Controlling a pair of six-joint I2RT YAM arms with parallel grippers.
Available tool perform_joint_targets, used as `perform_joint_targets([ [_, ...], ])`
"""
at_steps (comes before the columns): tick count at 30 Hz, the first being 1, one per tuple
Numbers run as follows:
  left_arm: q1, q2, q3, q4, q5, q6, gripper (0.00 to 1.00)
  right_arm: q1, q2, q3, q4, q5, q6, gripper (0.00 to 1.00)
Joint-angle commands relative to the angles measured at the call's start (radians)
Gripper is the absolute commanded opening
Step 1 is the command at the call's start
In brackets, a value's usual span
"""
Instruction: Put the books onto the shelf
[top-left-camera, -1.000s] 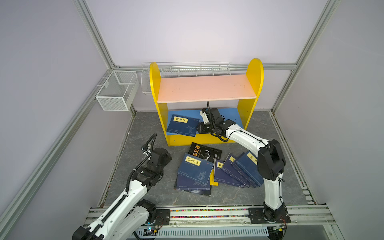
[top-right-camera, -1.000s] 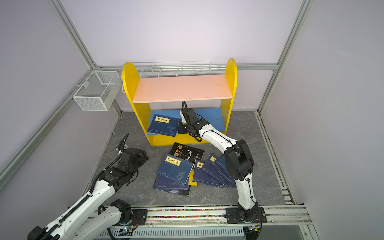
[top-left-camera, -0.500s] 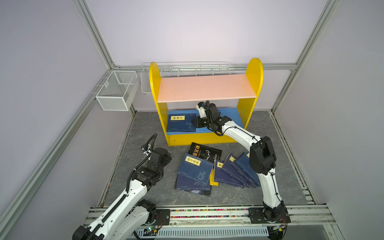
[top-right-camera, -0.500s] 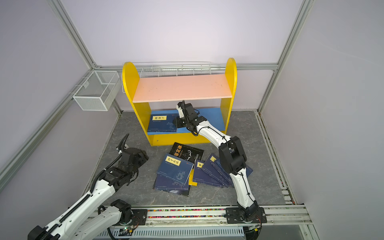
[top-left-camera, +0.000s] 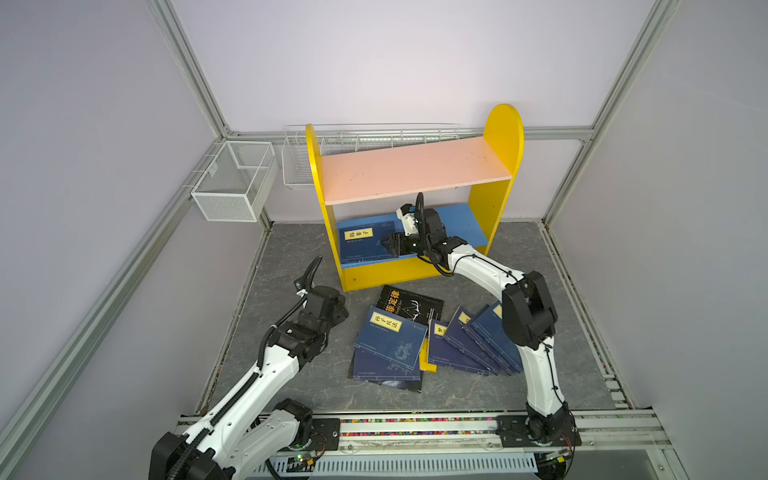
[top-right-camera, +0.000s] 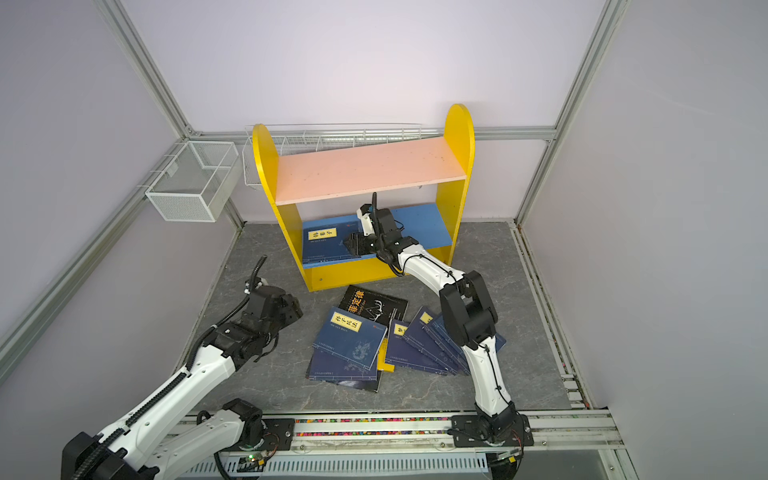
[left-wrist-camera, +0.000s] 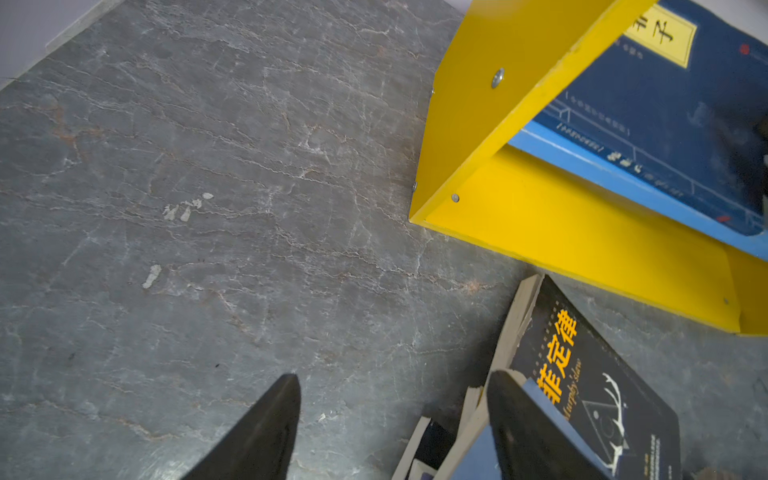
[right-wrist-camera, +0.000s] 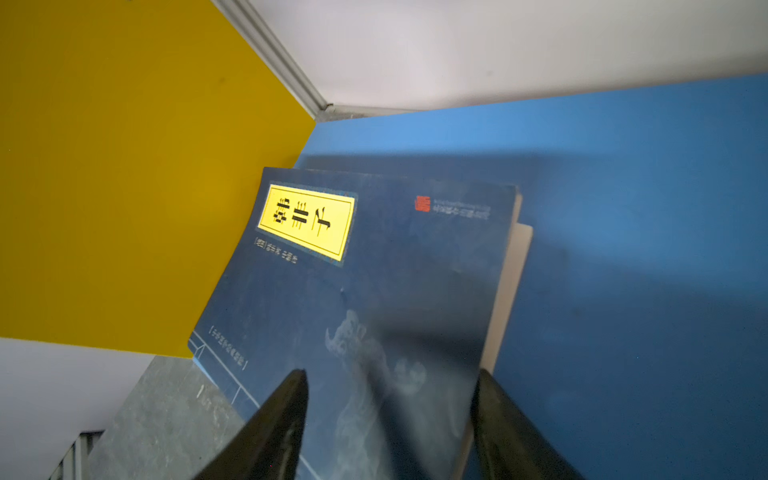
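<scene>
Far left: wire basket (top-left-camera: 232, 183) on the frame, out of play.

Left claw (left-wrist-camera: 395, 378) hangs low over bare floor (left-wrist-camera: 208, 208), fingers well apart, nothing in them. One fingertip lines up with the pile's far end. It looks parked on the pile's open side, probably so it can come in at a cover edge without crossing the other arm.

Pile (top-left-camera: 390, 345): navy books stacked askew, flat on the floor in front of the shelf. Black book (top-left-camera: 409, 305) is tucked partly under the top one, and a sliver of yellow book (top-left-camera: 426, 361) pokes out below. To the right, a fan (top-left-camera: 469, 340) of navy books overlaps like tiles, partly hidden by the right arm. The overlaps leave raised edges a finger could get under.

Shelf (top-left-camera: 500, 137): one shelved book (top-left-camera: 361, 245) lies flat on the blue board (top-left-camera: 465, 226), close against the left panel, its near edge about at the front lip. Set to that side, it leaves the board's right half free. Pink board (top-left-camera: 415, 168) is bare.

Right claw (right-wrist-camera: 390, 372) reaches in under the pink board, over the shelved book's near corner. Its fingers are spread and not pinching the cover. Headroom there is tight, so the clear way out is straight back toward the front.
</scene>
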Motion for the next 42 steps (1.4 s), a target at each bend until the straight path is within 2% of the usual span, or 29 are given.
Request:
perform_joint_targets([
  [1, 0.006, 0.005, 0.023, -0.018, 0.018, 0.062, 0.73, -0.003, -0.123, -0.136, 0.043, 0.166, 0.046, 0.72],
  [5, 0.009, 0.025, 0.04, 0.078, -0.001, 0.053, 0.74, -0.01, -0.263, -0.308, 0.111, 0.259, 0.105, 0.72],
  [8, 0.045, 0.078, 0.097, 0.128, 0.008, 0.055, 0.74, -0.011, -0.373, -0.411, 0.106, 0.352, 0.118, 0.71],
  [11, 0.104, 0.142, 0.167, 0.167, 0.041, 0.063, 0.74, -0.026, -0.488, -0.512, 0.093, 0.509, 0.112, 0.72],
  [14, 0.127, 0.2, 0.237, 0.184, 0.014, 0.095, 0.74, -0.062, -0.581, -0.57, 0.077, 0.579, 0.065, 0.75],
  [19, 0.133, 0.274, 0.306, 0.229, 0.033, 0.142, 0.74, -0.127, -0.632, -0.527, -0.063, 0.602, -0.026, 0.88],
  [21, 0.136, 0.302, 0.323, 0.242, 0.038, 0.146, 0.74, -0.163, -0.645, -0.529, -0.075, 0.594, -0.045, 0.9],
  [26, 0.146, 0.37, 0.371, 0.256, 0.03, 0.151, 0.75, -0.257, -0.666, -0.527, -0.1, 0.499, -0.031, 0.88],
  [30, 0.173, 0.423, 0.426, 0.235, 0.0, 0.151, 0.74, -0.262, -0.701, -0.553, -0.101, 0.499, -0.039, 0.87],
  [34, 0.225, 0.464, 0.466, 0.243, 0.023, 0.159, 0.71, -0.262, -0.74, -0.598, -0.092, 0.496, -0.023, 0.86],
  [42, 0.261, 0.589, 0.633, 0.223, 0.012, 0.262, 0.72, -0.264, -0.783, -0.644, -0.106, 0.463, -0.007, 0.85],
])
